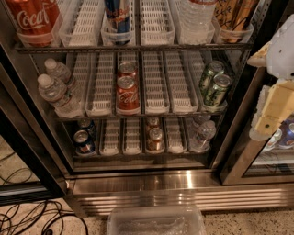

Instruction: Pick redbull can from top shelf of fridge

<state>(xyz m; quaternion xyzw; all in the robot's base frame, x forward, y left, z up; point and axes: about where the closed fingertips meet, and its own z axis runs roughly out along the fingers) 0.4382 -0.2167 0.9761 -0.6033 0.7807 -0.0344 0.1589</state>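
The fridge [151, 181] stands open with several wire racks of drinks. The redbull can [117, 16] is blue and silver with a red logo. It stands upright in a white lane tray at the front of the top shelf [138, 46], its top cut off by the frame's edge. My gripper [271, 117] is at the far right, cream and white, in front of the closed glass door. It is well to the right of and below the can, touching nothing.
Red Coca-Cola cans [34, 18] stand top left, a clear bottle [195, 16] and tan cans [234, 13] top right. The middle rack holds water bottles [57, 92], red cola cans [127, 92] and green cans [213, 85]. A clear bin [156, 220] and cables [27, 218] lie on the floor.
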